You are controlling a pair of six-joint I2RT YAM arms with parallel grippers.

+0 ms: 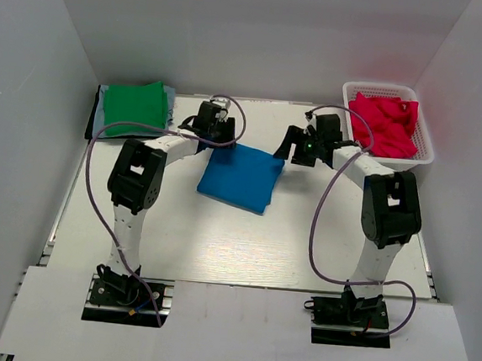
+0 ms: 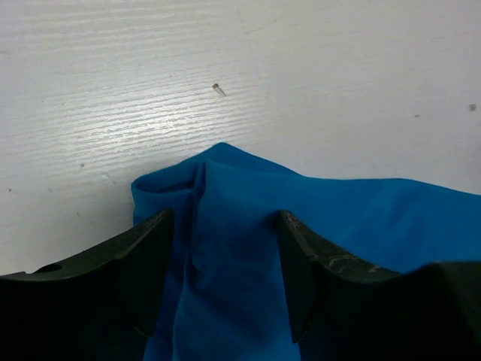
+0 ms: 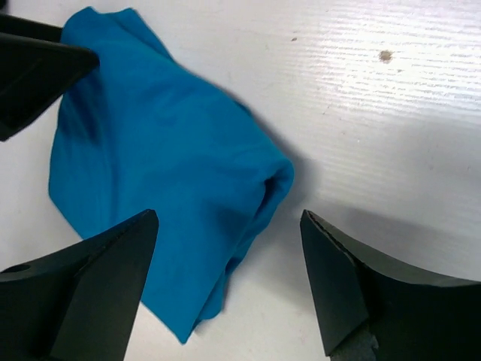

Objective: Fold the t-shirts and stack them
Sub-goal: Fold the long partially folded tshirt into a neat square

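- Your blue t-shirt (image 1: 239, 177) lies folded into a rough rectangle near the middle of the worktop (image 1: 219, 242). It sits a little toward the far edge and is turned slightly askew.
- Your left gripper (image 2: 225, 214) is down at the shirt's far left corner. Its jaws stand apart, and a bunched corner of the blue cloth lies between them. The cloth runs under both fingers (image 2: 146, 263) without being pinched.
- Your right gripper (image 3: 229, 214) hovers at the shirt's far right corner with its jaws spread wide. One finger is over the blue cloth and the other over bare worktop. The rounded fold of the shirt's edge sits in the gap, and nothing is clamped.
- In the top view the two grippers face each other across the shirt's far edge, close to it but apart from one another.
- Your green t-shirt (image 1: 135, 104) lies folded on top of a pile at the far left corner of the worktop. A grey shirt (image 1: 103, 109) and a dark shirt (image 1: 92, 121) show only as edges beneath it.
- The white mesh basket (image 1: 421, 150) stands at the far right corner. The crimson-pink shirts (image 1: 385, 125) are heaped loosely inside it, unfolded.
- You cannot tell from these views how many shirts the basket holds.
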